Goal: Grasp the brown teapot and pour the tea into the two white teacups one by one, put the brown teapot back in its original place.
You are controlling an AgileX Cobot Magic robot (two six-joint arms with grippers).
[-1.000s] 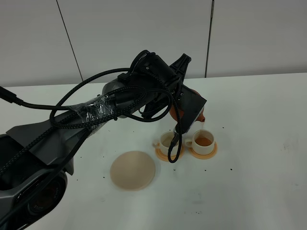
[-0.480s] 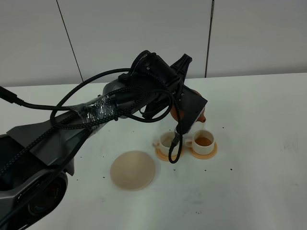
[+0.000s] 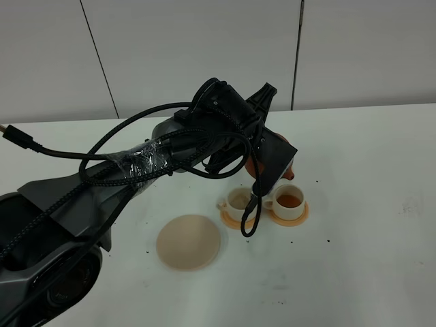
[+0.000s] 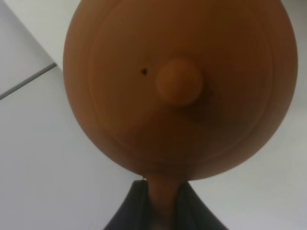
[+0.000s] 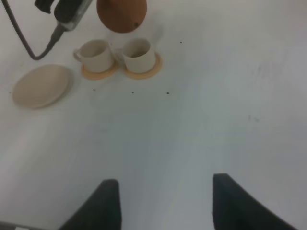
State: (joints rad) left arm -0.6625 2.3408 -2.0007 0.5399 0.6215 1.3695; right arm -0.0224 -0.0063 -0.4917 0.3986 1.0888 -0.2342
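The brown teapot (image 3: pixel 290 168) hangs in the air just above and behind the two white teacups, mostly hidden by my left arm. My left gripper (image 4: pixel 163 194) is shut on the teapot's loop handle; the lid and knob (image 4: pixel 178 81) fill the left wrist view. The right teacup (image 3: pixel 290 199) holds brown tea. I cannot tell what is in the left teacup (image 3: pixel 238 199). Both cups stand on orange coasters. The pale beige trivet (image 3: pixel 189 241) lies bare to their front left. My right gripper (image 5: pixel 165 201) is open, low over bare table, far from the cups (image 5: pixel 137 53).
A black cable loop (image 3: pixel 251 218) dangles from my left arm in front of the left teacup. Small dark specks dot the white table (image 3: pixel 368 225). A grey panelled wall runs behind the table.
The thin stream of tea into the right cup has stopped. My left arm has moved only a little, with the teapot tipped back.
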